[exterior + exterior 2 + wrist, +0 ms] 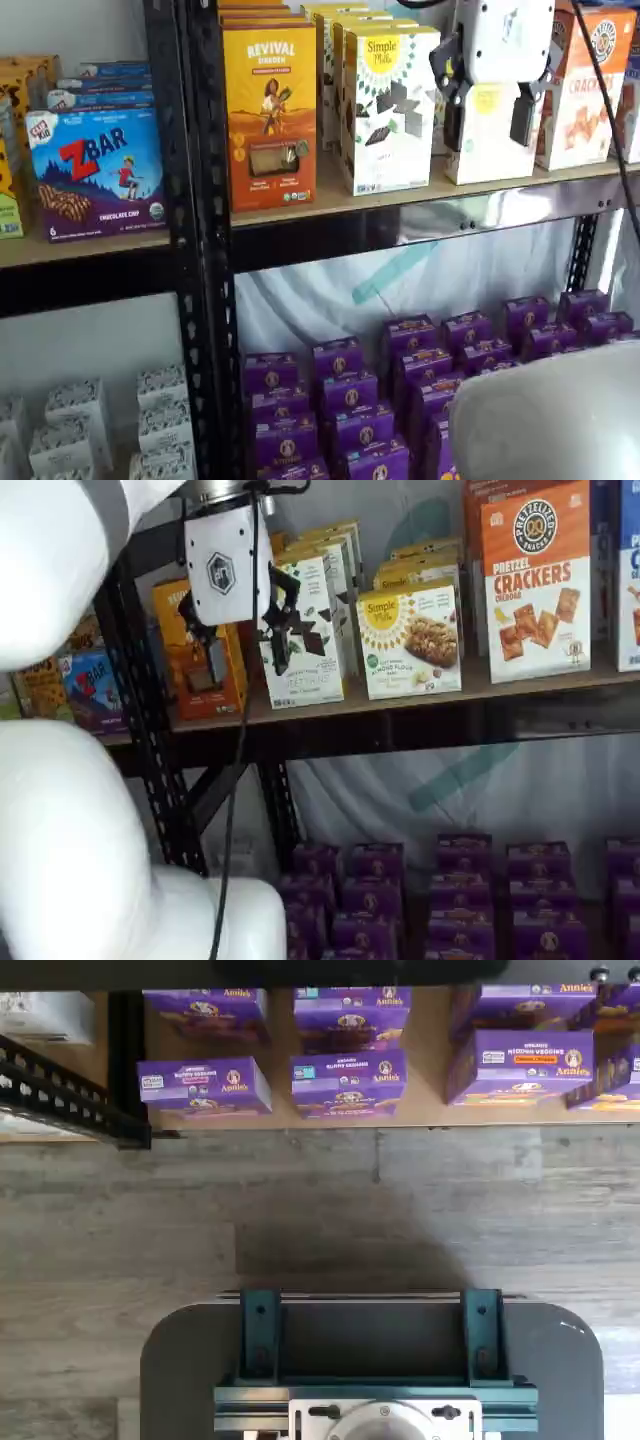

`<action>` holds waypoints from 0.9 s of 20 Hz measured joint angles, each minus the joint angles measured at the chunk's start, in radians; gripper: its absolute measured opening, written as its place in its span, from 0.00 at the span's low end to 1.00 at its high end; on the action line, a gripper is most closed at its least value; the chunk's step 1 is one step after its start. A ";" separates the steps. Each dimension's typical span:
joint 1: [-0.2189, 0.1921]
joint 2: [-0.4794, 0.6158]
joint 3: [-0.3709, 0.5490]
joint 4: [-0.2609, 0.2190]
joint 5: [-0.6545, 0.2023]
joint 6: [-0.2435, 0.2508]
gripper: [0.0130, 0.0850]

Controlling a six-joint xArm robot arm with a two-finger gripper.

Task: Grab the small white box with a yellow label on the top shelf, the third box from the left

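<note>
From my station, the gripper (487,118) hangs in front of the small white box (492,150) in a shelf view, hiding its upper face; I can read nothing of its label there. The orange cracker box (583,95) is partly behind the gripper body and cable, its right side inside the picture. In a shelf view the white arm (70,780) blocks the rack's left side, and the gripper (240,630) covers part of the taller white box (305,630). In the wrist view, the purple boxes (350,1085) are clipped at the far row, their small print unreadable. The fingers' gap is wide in both shelf views.
</note>
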 joint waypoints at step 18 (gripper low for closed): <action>-0.038 0.033 0.014 -0.071 -0.118 -0.060 1.00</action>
